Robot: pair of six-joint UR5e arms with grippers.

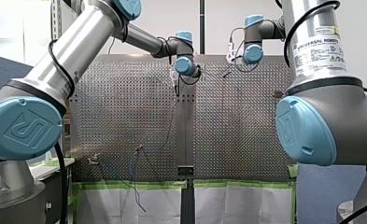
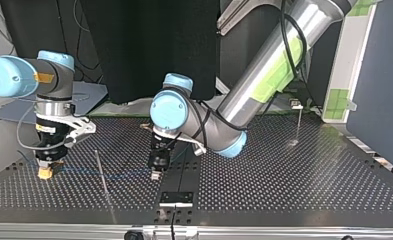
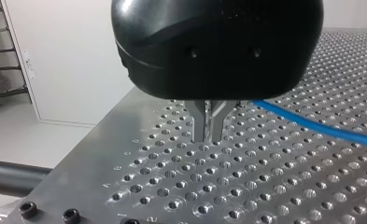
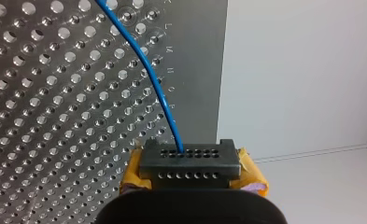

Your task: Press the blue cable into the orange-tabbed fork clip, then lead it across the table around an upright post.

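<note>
Your left gripper [image 3: 208, 139] hangs just above the table [image 3: 265, 186], its metal fingers [image 3: 199, 126] drawn nearly together. The blue cable [image 3: 312, 122] reaches them from one side; whether they pinch it cannot be told. From there it runs low and almost straight to your right gripper [image 4: 190, 171], whose yellow pads [image 4: 251, 175] clamp a dark perforated block [image 4: 189, 158] that the cable enters. Its long axis lies across the line between the grippers. No orange-tabbed fork clip can be picked out, so seating is probably the step in hand. Next, lead the cable taut around the upright post [image 2: 299, 120], well apart from both grippers.
</note>
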